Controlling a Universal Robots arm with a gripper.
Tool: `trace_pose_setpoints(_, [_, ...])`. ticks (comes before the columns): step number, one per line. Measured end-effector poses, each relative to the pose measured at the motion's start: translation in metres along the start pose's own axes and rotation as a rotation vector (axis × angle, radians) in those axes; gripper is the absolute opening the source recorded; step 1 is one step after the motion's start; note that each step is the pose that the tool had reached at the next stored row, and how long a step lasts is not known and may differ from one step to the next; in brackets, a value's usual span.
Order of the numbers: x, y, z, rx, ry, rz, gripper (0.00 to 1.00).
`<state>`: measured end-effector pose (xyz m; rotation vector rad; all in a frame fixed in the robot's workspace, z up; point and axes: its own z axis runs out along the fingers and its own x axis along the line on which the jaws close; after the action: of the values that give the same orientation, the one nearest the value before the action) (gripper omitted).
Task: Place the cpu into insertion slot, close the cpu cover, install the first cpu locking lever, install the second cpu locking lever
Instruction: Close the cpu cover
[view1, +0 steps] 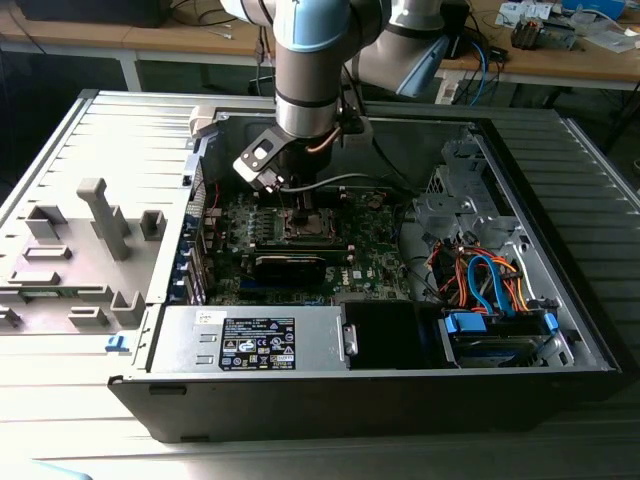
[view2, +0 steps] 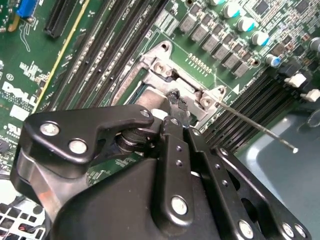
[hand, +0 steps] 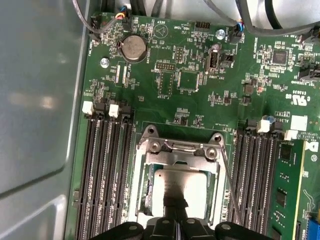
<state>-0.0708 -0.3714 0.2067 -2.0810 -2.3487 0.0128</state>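
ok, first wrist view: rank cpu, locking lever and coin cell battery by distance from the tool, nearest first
1. cpu: right at the tool, in the middle of the frame.
2. locking lever: thin rod just beside the cpu.
3. coin cell battery: far across the motherboard, near its edge.

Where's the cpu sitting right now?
In the first wrist view the cpu lies in the insertion slot, framed by the cpu cover, between the two banks of memory slots, directly under the gripper.
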Motion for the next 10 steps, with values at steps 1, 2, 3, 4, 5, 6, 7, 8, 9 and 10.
trace_pose_setpoints(1, [-0.0004, 0.0036, -0.0003, -0.0003, 0.0020, 0.000, 0.11])
trace_pose_setpoints(2, [-0.0005, 0.0037, -0.0042, -0.0001, 0.0023, 0.000, 0.11])
trace_pose_setpoints(3, [-0.0004, 0.0038, -0.0063, -0.0002, 0.0026, 0.000, 0.11])
trace_pose_setpoints(4, [-0.0005, 0.0038, -0.0084, -0.0003, 0.0029, 0.000, 0.11])
trace_pose_setpoints(5, [-0.0005, 0.0037, -0.0114, -0.0003, 0.0030, 0.000, 0.11])
trace_pose_setpoints(6, [-0.0005, 0.0037, -0.0132, -0.0002, 0.0031, 0.000, 0.11])
trace_pose_setpoints(7, [-0.0005, 0.0037, -0.0150, -0.0003, 0.0034, 0.000, 0.11])
trace_pose_setpoints(8, [-0.0005, 0.0037, -0.0163, -0.0003, 0.0037, 0.000, 0.11])
trace_pose_setpoints(9, [-0.0005, 0.0037, -0.0180, -0.0003, 0.0038, 0.000, 0.11])
trace_pose_setpoints(10, [-0.0005, 0.0037, -0.0194, -0.0003, 0.0040, 0.000, 0.11])
